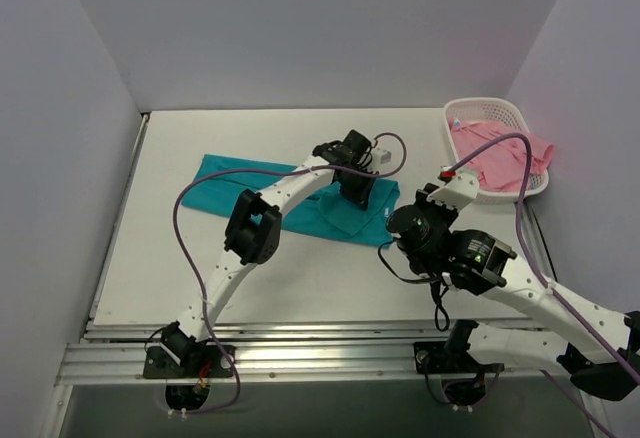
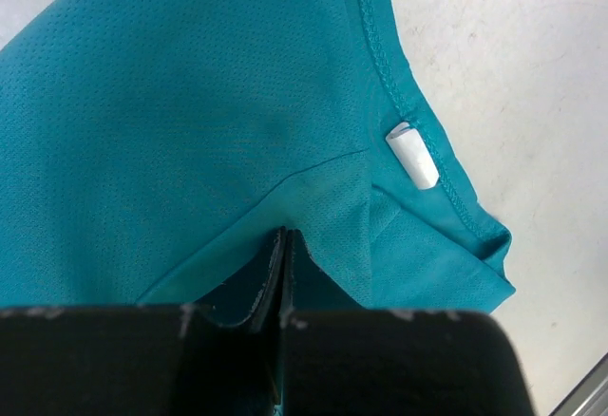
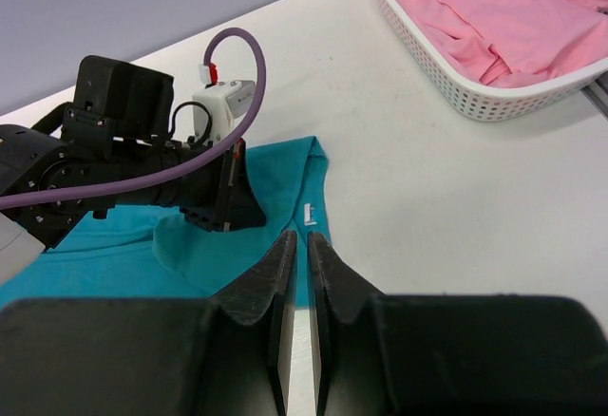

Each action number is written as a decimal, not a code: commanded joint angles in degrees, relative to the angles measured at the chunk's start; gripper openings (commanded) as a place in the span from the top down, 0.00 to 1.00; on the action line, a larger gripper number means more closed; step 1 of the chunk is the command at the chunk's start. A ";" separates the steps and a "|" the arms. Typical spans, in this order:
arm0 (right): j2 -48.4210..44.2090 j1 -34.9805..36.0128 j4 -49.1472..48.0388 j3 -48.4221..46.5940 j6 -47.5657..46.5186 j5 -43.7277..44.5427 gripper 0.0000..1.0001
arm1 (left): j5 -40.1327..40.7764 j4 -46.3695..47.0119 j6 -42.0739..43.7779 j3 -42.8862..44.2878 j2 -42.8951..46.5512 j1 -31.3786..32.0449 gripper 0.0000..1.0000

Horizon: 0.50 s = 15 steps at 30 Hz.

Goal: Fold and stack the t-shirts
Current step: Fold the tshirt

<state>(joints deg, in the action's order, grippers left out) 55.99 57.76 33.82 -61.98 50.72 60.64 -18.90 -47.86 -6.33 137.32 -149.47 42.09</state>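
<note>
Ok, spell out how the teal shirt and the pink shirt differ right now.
1. The teal shirt lies spread on the table; the pink shirt sits in the white basket.
2. The teal shirt is mostly flat; the pink shirt is crumpled, one corner hanging over the rim.
3. The left gripper pinches the teal shirt; no gripper touches the pink shirt.
Shared: both are plain, single-colour cloth.

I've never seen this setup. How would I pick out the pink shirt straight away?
Find the white table, then look to its far right corner, where a white lattice basket sits. The pink shirt lies crumpled inside it. The teal shirt, the only other one, lies out on the tabletop instead.
</note>
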 commanded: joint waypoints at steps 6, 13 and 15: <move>-1.93 -3.17 -0.86 0.72 -2.99 2.82 0.93 | 2.37 -5.93 0.53 13.21 -8.11 -2.79 0.98; -2.11 -8.27 -4.72 1.68 -7.38 -0.69 0.93 | 5.27 -8.30 0.79 17.98 -11.81 -6.22 0.98; -1.58 -10.37 -7.27 2.47 -9.49 -2.98 0.93 | 6.06 -8.57 0.18 18.86 -12.77 -8.15 0.98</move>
<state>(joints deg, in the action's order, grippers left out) 54.37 50.19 30.17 -60.84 44.86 59.07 -17.76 -52.21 -6.46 154.32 -158.80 36.91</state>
